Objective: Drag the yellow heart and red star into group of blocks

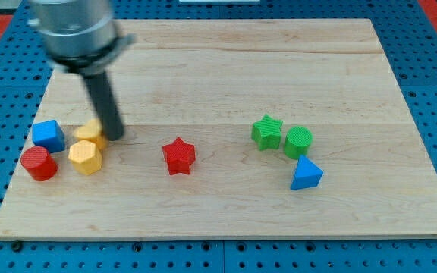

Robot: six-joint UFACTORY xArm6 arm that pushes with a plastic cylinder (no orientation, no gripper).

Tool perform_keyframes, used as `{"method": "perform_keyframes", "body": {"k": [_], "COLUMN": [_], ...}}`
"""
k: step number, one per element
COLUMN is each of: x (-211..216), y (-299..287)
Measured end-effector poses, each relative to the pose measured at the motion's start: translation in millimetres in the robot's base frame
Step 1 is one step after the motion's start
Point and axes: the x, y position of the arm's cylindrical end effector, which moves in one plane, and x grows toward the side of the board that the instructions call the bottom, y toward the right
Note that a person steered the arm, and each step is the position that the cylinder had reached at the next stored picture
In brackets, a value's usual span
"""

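Your tip [117, 137] rests bare against the yellow heart [89, 130], which it partly hides on the view's left; it grasps nothing. The red star [179, 155] lies apart to the tip's right. Blue cube [48, 135], red cylinder [38, 163] and yellow hexagon [85, 157] cluster left of the tip.

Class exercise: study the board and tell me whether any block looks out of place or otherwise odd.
The red star stands alone mid-board, apart from both clusters. Left: blue cube, red cylinder, yellow hexagon, and a yellow block partly hidden behind my tip. Nothing is tipped or damaged.
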Motion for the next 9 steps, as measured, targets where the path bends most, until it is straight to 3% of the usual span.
{"method": "perform_keyframes", "body": {"k": [2, 3, 4, 5, 6, 7, 8, 9], "x": [-0.1, 42.8, 38.1, 30.7, -7.7, -64.4, -80.0, -63.8], "y": [180.4, 169.9, 60.2, 33.3, 104.5, 137.1, 211.7, 342.2]}}
